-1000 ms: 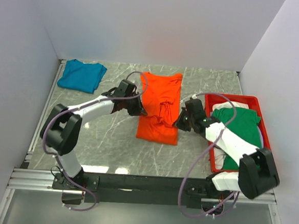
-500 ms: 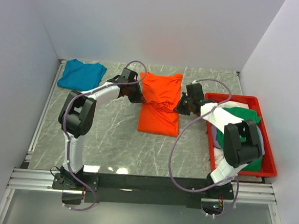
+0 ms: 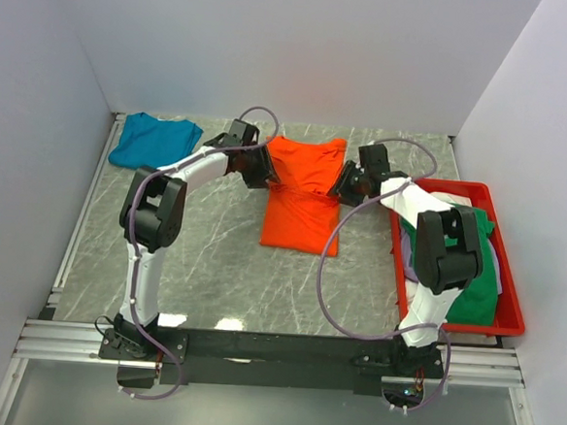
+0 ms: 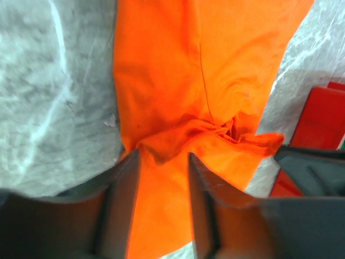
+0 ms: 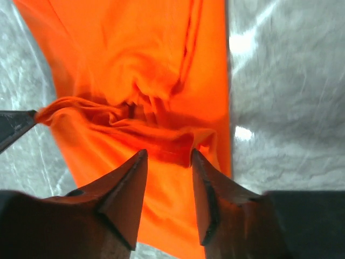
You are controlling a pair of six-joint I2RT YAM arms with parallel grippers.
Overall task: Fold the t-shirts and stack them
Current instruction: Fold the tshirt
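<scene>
Your orange shirt (image 3: 302, 199) lies on the table (image 3: 212, 256) at upper centre of the top view, its lower half flat and a bunched ridge running across its middle. The left gripper (image 3: 263, 175) sits at the shirt's left edge and the right gripper (image 3: 344, 188) at its right edge. In both wrist views the jaws are opening, each letting go of one end of that ridge, and the cloth lies bunched between them.

The teal shirt (image 3: 154, 143) rests in the upper left corner, well apart. The green shirt (image 3: 477, 299) is heaped in the tray (image 3: 512, 311) at the right.

You seem to be midway through a fold of the orange shirt, which is not yet stacked.

Expect this cloth to be light, limp and a little slippery. It will sag wherever you do not hold it, and it wrinkles easily, as the creases near both grippers show. Take it at the side edges, one gripper each side at the same level, and pinch through all the layers — a thin bite may slip out. Keep the two grippers level with each other, or the fold will probably land skewed.
</scene>
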